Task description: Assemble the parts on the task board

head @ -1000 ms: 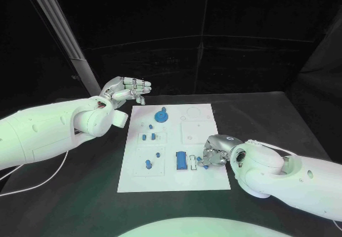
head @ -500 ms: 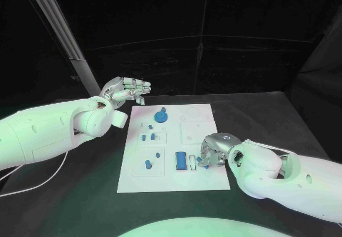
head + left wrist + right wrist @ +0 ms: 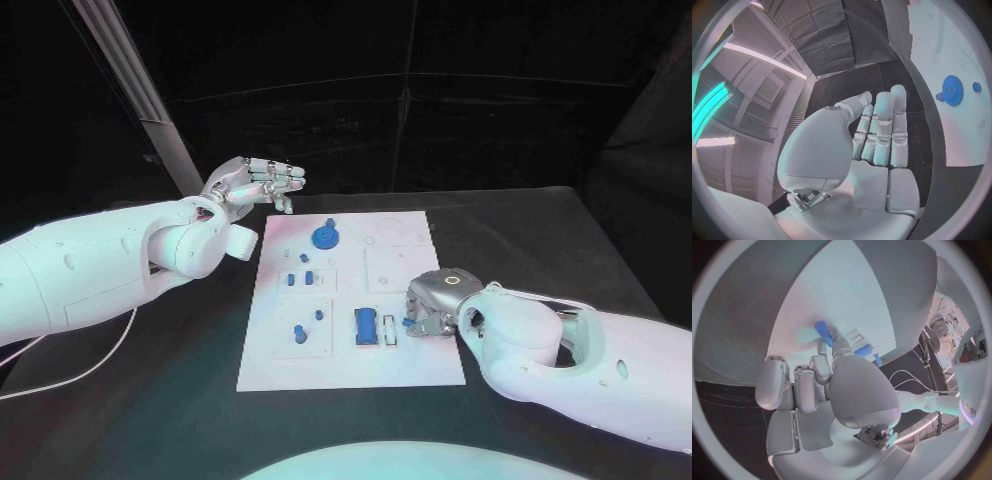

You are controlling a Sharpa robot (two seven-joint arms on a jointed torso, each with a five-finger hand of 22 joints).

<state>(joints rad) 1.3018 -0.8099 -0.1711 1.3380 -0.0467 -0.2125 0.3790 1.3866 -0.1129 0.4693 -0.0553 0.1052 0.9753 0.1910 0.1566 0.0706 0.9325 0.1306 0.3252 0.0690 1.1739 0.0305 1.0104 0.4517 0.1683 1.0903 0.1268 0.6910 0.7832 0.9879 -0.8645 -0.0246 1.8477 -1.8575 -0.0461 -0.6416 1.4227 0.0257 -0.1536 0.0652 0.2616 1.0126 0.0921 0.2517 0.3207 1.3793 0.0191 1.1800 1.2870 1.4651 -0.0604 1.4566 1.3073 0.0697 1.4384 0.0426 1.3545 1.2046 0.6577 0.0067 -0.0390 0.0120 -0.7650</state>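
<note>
The white task board lies in the middle of the table. On it are a blue gear, several small blue parts and a blue block beside a white bar. My right hand hovers over the board's near right part, pinching a small blue peg between thumb and finger, just right of the white bar. My left hand is raised beyond the board's far left corner, holding nothing, fingers side by side. The gear lies beyond its fingertips.
A slanted metal post stands behind the left arm. Black table surface surrounds the board, and dark curtains close the back. My right forearm lies across the near right table.
My right hand has turned a little in place, and the blue peg has turned with it. The left hand has stayed put.
</note>
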